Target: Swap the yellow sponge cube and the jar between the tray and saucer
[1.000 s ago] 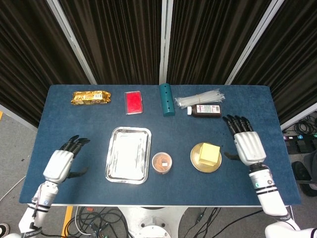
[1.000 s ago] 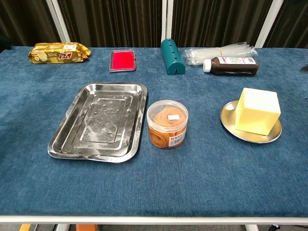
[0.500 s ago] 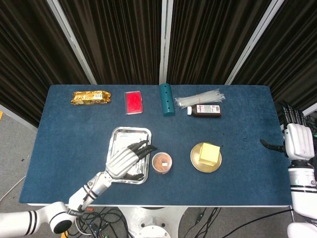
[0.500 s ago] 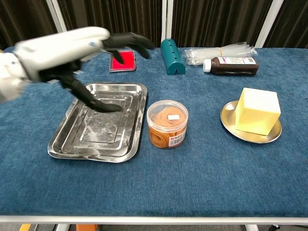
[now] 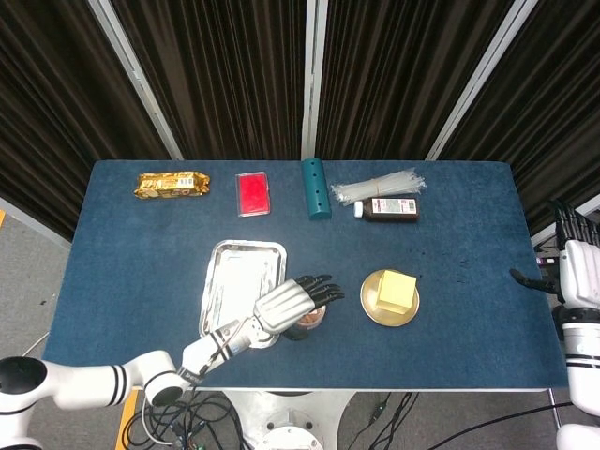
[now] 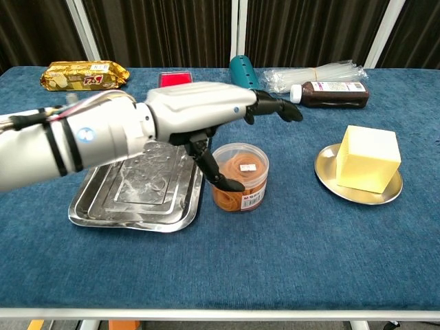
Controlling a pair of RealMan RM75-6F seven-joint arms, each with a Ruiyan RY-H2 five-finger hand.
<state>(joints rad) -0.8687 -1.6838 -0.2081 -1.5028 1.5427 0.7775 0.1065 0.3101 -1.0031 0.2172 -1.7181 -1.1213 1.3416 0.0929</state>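
Note:
The clear jar of orange bands stands on the table cloth between the steel tray and the saucer. My left hand hovers over it, fingers stretched out above the lid and thumb hanging by its left side, holding nothing. In the head view the left hand covers most of the jar. The yellow sponge cube sits on the saucer; the tray holds nothing. My right hand is off the table's right edge, fingers spread.
Along the far edge lie a gold snack pack, a red flat box, a teal cylinder, a bundle of clear sticks and a brown bottle on its side.
My left hand has swung from the table's left side across the tray to above the jar. My right hand has drawn back from beside the saucer to beyond the right edge.

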